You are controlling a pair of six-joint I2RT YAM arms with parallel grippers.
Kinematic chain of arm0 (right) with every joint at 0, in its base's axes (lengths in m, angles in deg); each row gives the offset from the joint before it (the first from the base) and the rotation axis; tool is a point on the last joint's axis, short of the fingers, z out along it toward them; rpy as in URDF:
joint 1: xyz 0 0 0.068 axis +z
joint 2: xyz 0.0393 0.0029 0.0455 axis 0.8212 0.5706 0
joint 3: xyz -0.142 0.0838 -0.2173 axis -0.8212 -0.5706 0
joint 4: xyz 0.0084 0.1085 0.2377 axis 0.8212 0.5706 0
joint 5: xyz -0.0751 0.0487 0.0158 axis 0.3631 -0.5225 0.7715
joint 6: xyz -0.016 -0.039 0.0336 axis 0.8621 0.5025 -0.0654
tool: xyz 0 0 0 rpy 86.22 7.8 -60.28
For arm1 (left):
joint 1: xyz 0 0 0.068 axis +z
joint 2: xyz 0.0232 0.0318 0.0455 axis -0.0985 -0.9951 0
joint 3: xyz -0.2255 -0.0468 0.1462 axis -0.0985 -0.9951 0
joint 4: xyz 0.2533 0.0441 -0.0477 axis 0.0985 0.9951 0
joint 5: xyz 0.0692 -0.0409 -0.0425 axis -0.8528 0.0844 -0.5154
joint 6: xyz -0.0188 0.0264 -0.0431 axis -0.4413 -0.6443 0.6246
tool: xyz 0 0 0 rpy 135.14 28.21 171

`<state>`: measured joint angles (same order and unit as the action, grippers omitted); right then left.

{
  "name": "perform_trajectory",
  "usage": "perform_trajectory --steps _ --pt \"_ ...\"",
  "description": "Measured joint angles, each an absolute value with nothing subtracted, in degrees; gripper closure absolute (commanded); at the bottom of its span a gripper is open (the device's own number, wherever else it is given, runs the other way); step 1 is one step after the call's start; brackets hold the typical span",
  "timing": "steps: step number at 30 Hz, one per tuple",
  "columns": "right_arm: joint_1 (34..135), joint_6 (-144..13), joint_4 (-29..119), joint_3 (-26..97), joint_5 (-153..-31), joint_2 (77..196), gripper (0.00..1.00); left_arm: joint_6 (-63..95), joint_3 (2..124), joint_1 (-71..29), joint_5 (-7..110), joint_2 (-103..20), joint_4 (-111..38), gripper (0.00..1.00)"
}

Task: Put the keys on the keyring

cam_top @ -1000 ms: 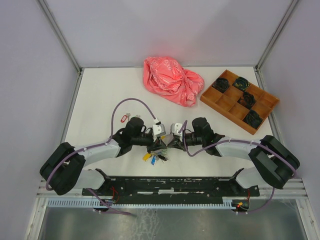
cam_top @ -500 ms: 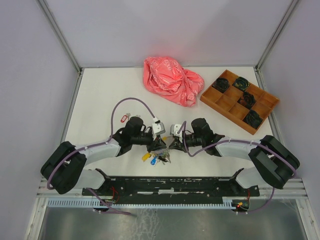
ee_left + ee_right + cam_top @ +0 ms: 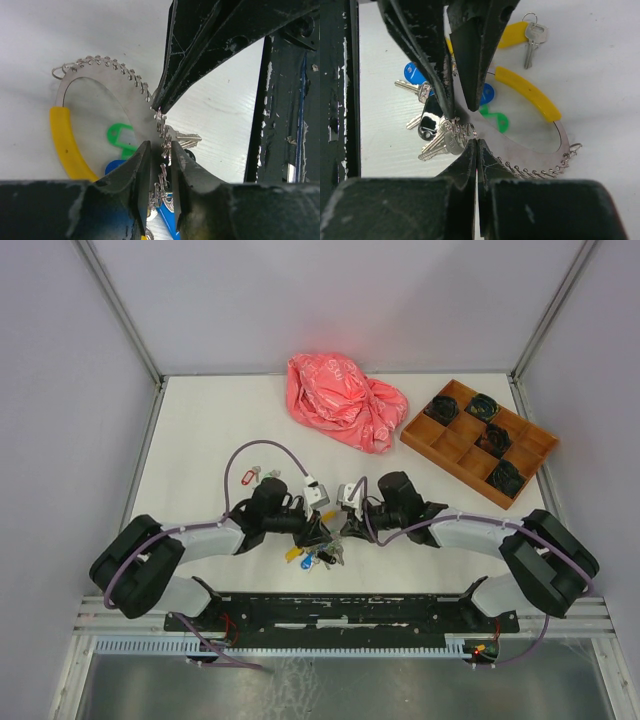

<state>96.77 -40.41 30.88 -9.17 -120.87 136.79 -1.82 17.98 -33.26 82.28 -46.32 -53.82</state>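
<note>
**A:** The left fingers (image 3: 184,171) stand slightly parted astride the rim of the large, thin silver metal keyring (image 3: 100,72) with its yellow sleeve. The right fingers (image 3: 463,162) are clenched on that rim, by the white worktop's (image 3: 200,430) near edge.

**B:** Risk?

**A:** Held by one pinch, the ring could swivel or slip. The small silver keys (image 3: 437,145) with coloured tags might snag.

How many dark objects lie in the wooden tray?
4 dark objects in the wooden tray: one at the left corner, one at the far corner, one in the middle, one near the right corner. None seems hidden.
</note>
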Motion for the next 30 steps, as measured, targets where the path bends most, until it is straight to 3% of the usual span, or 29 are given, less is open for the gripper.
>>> perform_trajectory --steps 2,9,14,24,30 --pt "96.77 -40.81 33.33 -7.66 -119.96 137.06 0.99 0.54 16.65 -33.26 81.58 -46.1 -55.78 0.56" --pt "97.38 -42.29 44.52 0.03 -114.71 141.84 0.97 8.28 10.05 -33.26 74.5 -40.09 -60.48 0.4" --pt "99.13 -42.29 52.8 6.46 -109.53 146.17 0.91 10.93 9.41 -33.24 70.65 -38.02 -61.88 0.39" --pt "100.2 -46.05 62.99 12.99 -103.45 147.57 0.49 13.53 9.87 -33.15 68.27 -41.6 -61.73 0.43" --pt "99.94 -52.43 66.29 12.88 -100.61 139.88 0.36 13.4 15.64 -33.15 68.84 -44.75 -59.22 0.46"
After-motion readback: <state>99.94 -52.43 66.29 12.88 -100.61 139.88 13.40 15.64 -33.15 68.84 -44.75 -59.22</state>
